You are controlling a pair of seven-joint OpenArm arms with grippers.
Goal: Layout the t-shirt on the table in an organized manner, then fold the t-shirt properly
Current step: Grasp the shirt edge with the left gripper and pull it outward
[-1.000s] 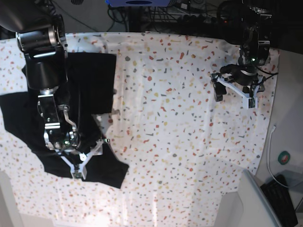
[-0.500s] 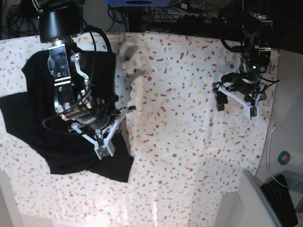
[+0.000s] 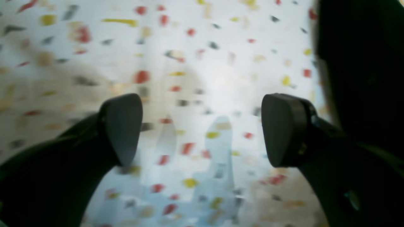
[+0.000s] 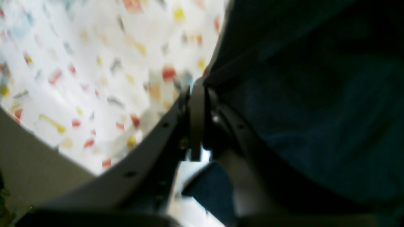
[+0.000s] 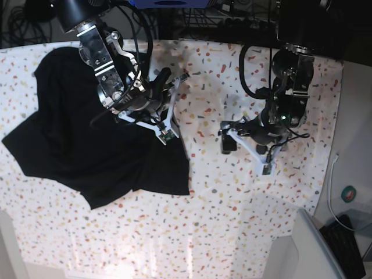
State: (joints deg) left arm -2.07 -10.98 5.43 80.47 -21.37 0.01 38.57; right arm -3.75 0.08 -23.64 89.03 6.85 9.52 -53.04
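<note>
In the left wrist view, the left gripper (image 3: pixel 202 129) filled the lower half of the frame, its two dark pads (image 3: pixel 121 126) standing wide apart with only the speckled table (image 3: pixel 202 47) showing between them. A black mass ran down the upper right edge of that view, too blurred to name.

In the right wrist view, the right gripper (image 4: pixel 197 91) sat at frame centre with its fingers pressed together on a fold of the black t-shirt (image 4: pixel 315 110), which covered the right half of the frame. Motion blur smeared the cloth and the flecks on the table at upper left.

In the base view, the left gripper (image 5: pixel 247 148) hung right of centre over bare table (image 5: pixel 203 232), its arm dropping from the upper right edge. The right gripper (image 5: pixel 168 125) was left of centre, its arm slanting down from the upper left corner and hiding part of the shirt beneath it. The t-shirt (image 5: pixel 64 133) lay rumpled over the left half of the table, its lower right corner reaching towards the frame's middle. Its collar could not be made out.
</note>
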